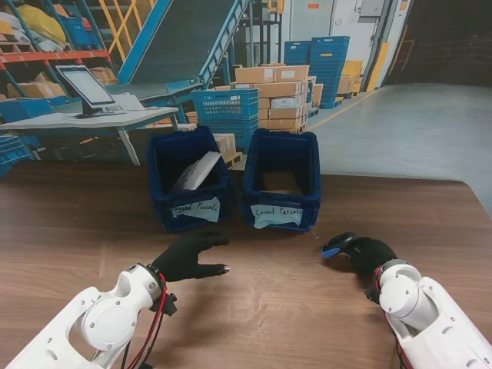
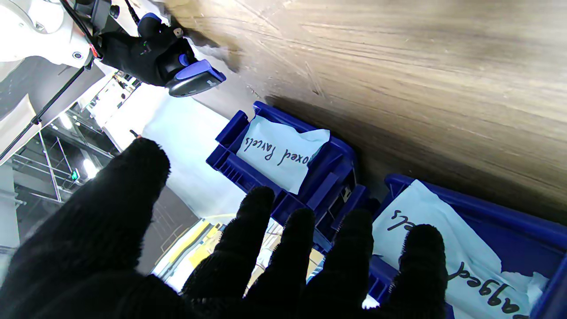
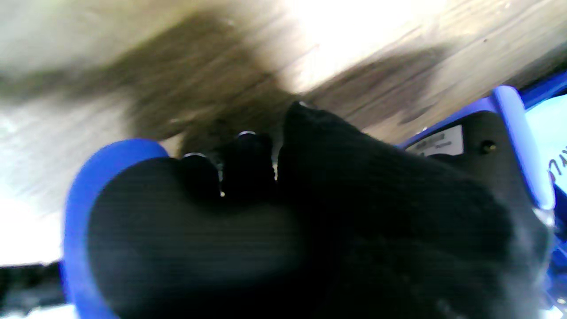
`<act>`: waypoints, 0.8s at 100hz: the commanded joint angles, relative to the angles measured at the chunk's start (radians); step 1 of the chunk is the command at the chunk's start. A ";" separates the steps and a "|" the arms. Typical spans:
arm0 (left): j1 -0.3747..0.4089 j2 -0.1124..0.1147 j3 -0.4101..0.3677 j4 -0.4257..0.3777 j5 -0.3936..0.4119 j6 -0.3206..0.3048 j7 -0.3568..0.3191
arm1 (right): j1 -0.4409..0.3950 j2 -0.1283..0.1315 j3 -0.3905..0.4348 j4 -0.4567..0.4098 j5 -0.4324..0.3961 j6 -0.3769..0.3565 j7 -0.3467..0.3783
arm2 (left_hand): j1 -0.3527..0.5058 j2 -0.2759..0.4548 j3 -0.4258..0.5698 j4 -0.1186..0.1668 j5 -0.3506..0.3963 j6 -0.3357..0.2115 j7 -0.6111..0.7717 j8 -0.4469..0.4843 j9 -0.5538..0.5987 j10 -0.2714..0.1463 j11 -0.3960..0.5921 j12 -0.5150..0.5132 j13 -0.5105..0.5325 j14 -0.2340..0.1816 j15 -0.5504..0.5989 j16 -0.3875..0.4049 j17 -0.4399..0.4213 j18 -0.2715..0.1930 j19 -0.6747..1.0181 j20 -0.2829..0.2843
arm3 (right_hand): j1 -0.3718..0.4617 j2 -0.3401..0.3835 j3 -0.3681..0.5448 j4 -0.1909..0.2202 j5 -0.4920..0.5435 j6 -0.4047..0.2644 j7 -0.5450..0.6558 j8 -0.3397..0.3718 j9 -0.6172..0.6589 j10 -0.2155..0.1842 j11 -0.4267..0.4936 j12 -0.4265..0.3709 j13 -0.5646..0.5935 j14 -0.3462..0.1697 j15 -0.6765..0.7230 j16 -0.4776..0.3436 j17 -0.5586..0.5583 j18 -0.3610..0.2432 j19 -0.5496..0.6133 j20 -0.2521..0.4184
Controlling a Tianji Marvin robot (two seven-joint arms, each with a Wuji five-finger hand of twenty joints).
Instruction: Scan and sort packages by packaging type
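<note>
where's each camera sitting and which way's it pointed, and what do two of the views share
Stand view: above the shoulders, looking down at the table and two blue bins; both arms show, the left hand open, the right hand shut on the scanner.
Left wrist view: looks along spread fingers toward the bins, upside down.
Right wrist view: looks along fingers curled round the scanner, blurred, table beyond.
Shared: stand and left wrist views both show the boxed parcels bin and the bagged parcels bin.

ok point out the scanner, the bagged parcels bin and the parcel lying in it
scanner (image 1: 337, 247), stand view, on its blue and black head, held in the right hand.
bagged parcels bin (image 1: 160, 201), stand view, on its front wall beside the paper label.
parcel (image 1: 197, 171), stand view, on its pale upper face.
</note>
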 commanded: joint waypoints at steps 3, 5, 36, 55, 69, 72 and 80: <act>0.005 -0.003 0.005 -0.004 -0.006 -0.004 -0.014 | -0.010 -0.002 -0.004 0.004 -0.001 -0.004 0.017 | 0.007 0.035 -0.018 0.029 -0.010 -0.025 -0.016 0.017 -0.003 -0.017 -0.013 0.007 -0.028 0.010 -0.029 -0.010 -0.014 -0.023 -0.024 -0.004 | 0.073 0.126 0.033 -0.001 0.060 -0.056 -0.022 -0.038 -0.023 0.000 -0.018 -0.022 -0.024 0.038 -0.067 -0.029 0.001 -0.003 -0.011 0.007; 0.006 -0.003 0.005 -0.003 -0.006 -0.005 -0.013 | -0.010 -0.003 -0.004 0.005 -0.001 -0.004 0.016 | 0.007 0.035 -0.018 0.029 -0.009 -0.025 -0.016 0.017 -0.002 -0.017 -0.012 0.007 -0.028 0.009 -0.030 -0.010 -0.014 -0.023 -0.024 -0.004 | 0.073 0.129 0.030 0.000 0.059 -0.051 -0.032 -0.049 -0.025 0.004 -0.024 -0.028 -0.028 0.042 -0.074 -0.031 -0.001 -0.001 -0.015 0.010; 0.010 -0.005 0.001 0.001 -0.016 -0.019 -0.007 | -0.025 0.004 -0.011 -0.018 -0.012 0.010 0.047 | 0.008 0.034 -0.016 0.029 -0.006 -0.029 -0.014 0.017 0.000 -0.019 -0.011 0.007 -0.029 0.011 -0.030 -0.011 -0.014 -0.024 -0.026 -0.005 | -0.017 0.231 -0.084 0.080 -0.005 0.036 -0.221 -0.386 -0.096 0.057 -0.193 -0.176 -0.109 0.075 -0.314 -0.178 -0.082 0.033 -0.126 0.101; 0.012 -0.005 -0.004 0.004 -0.024 -0.028 -0.006 | -0.032 0.012 -0.013 -0.041 -0.032 0.032 0.079 | 0.009 0.033 -0.015 0.029 -0.009 -0.029 -0.013 0.017 0.000 -0.019 -0.012 0.007 -0.031 0.009 -0.032 -0.012 -0.015 -0.024 -0.028 -0.007 | -0.186 0.290 -0.232 0.138 -0.115 0.075 -0.244 -0.558 -0.165 0.072 -0.292 -0.355 -0.176 0.092 -0.497 -0.379 -0.198 0.106 -0.245 0.051; 0.015 -0.005 -0.008 0.007 -0.029 -0.038 -0.007 | -0.036 0.018 -0.017 -0.058 -0.058 0.049 0.100 | 0.009 0.034 -0.015 0.028 -0.007 -0.031 -0.011 0.018 0.003 -0.021 -0.011 0.008 -0.027 0.010 -0.031 -0.012 -0.014 -0.024 -0.030 -0.007 | -0.281 0.368 -0.324 0.178 -0.132 0.108 -0.389 -0.556 -0.209 0.081 -0.372 -0.440 -0.230 0.122 -0.637 -0.481 -0.288 0.125 -0.378 -0.035; 0.015 -0.005 -0.010 0.008 -0.031 -0.042 -0.008 | -0.036 0.019 -0.017 -0.059 -0.061 0.050 0.103 | 0.008 0.034 -0.015 0.028 -0.008 -0.030 -0.011 0.018 0.003 -0.021 -0.011 0.008 -0.027 0.008 -0.031 -0.012 -0.015 -0.024 -0.031 -0.008 | -0.303 0.395 -0.348 0.190 -0.133 0.116 -0.432 -0.543 -0.218 0.079 -0.382 -0.450 -0.242 0.125 -0.652 -0.494 -0.305 0.127 -0.401 -0.054; 0.018 -0.006 -0.014 0.006 -0.033 -0.041 -0.007 | -0.035 0.021 -0.017 -0.064 -0.063 0.055 0.117 | 0.009 0.033 -0.015 0.028 -0.007 -0.027 -0.011 0.018 0.003 -0.021 -0.011 0.008 -0.028 0.007 -0.031 -0.012 -0.015 -0.022 -0.032 -0.008 | -0.341 0.438 -0.396 0.200 -0.134 0.122 -0.473 -0.523 -0.235 0.083 -0.408 -0.470 -0.278 0.139 -0.693 -0.525 -0.334 0.128 -0.445 -0.091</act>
